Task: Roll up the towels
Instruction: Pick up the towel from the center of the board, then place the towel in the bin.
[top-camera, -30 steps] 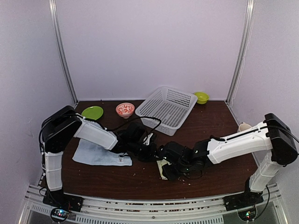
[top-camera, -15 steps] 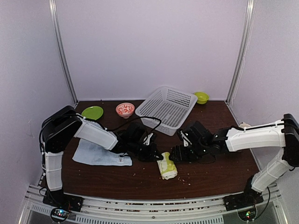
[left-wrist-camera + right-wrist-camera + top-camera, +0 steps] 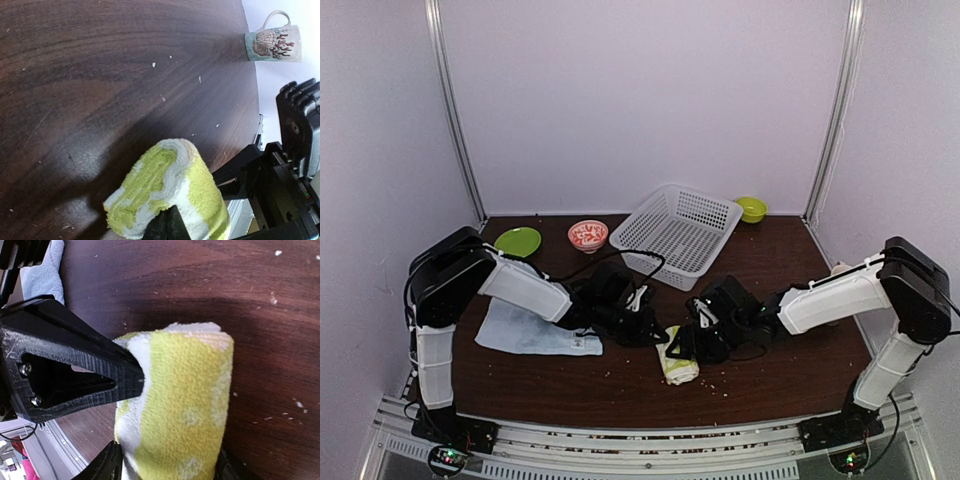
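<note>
Front-centre on dark wooden table [image 3: 780, 380], rolled lime-green printed towel [image 3: 679, 362] lying sideways, right gripper [image 3: 692, 343] straddling it, jaws standing spread, left gripper [image 3: 650, 328] pressed together, tip touching roll's end, plain pale blue towel [image 3: 535, 330] lying flat under left arm [image 3: 525, 285], white plastic mesh basket [image 3: 680, 235] sitting behind.

Green towel [image 3: 180, 405]: terry cloth, looped, nubbly, matt.
Blue towel [image 3: 535, 330]: soft cloth, matt.
Table [image 3: 100, 75]: dark wood grain, faint sheen.
Basket [image 3: 678, 232]: white plastic mesh.
Mug [image 3: 272, 44]: glazed ceramic, printed.

Right gripper [image 3: 686, 341] back at the green towel roll [image 3: 679, 364] (jaws wide, astride it) after a brief retreat.
</note>
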You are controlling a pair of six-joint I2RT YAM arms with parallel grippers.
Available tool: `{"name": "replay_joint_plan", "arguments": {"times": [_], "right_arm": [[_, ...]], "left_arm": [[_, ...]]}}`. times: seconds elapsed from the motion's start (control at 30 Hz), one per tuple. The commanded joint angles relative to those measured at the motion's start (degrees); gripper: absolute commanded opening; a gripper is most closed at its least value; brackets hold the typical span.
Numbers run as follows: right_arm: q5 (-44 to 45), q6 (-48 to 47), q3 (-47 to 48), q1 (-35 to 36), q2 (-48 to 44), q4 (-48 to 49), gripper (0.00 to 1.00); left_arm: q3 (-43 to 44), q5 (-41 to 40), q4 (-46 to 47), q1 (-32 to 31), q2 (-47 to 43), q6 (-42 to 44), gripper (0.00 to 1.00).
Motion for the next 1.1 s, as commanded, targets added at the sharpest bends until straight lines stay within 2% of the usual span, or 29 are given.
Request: {"name": "replay_joint_plan", "arguments": {"times": [0.0, 0.1, 0.43, 0.6, 0.77, 0.93, 1.07], "right_arm": [[-1.00, 3.31, -0.90, 1.74, 4.19, -0.68, 0.58], [-1.54, 4.47, -1.21, 2.76, 5.89, 0.78, 0.48], [1.68, 6.28, -3.33, 3.49, 2.46, 2.56, 0.00], [3.67, 5.73, -5.24, 3.56, -4.94, -0.03, 0.00], [8.07, 2.12, -3.48, 3.05, -17.68, -12.21, 0.00], [11.69, -3.96, 4.59, -2.84, -27.27, -22.76, 0.00], [11.16, -8.93, 14.99, -9.69, -25.22, -25.53, 0.00]], "left_arm": [[-1.92, -3.02, -4.18, -0.37, 1.18, 0.75, 0.00], [-2.28, -3.02, -4.19, -0.50, 1.14, 0.74, 0.00], [-2.80, -3.68, -6.45, -0.53, -2.63, 1.58, 0.00], [-2.38, -5.05, -10.92, 0.02, -8.57, 3.05, 0.00], [-0.41, -7.24, -18.00, 2.13, -16.74, 6.24, 0.00], [1.88, -11.13, -25.01, 5.45, -22.89, 9.14, 0.02], [3.01, -16.28, -30.64, 7.11, -26.21, 11.39, 0.02]]}}
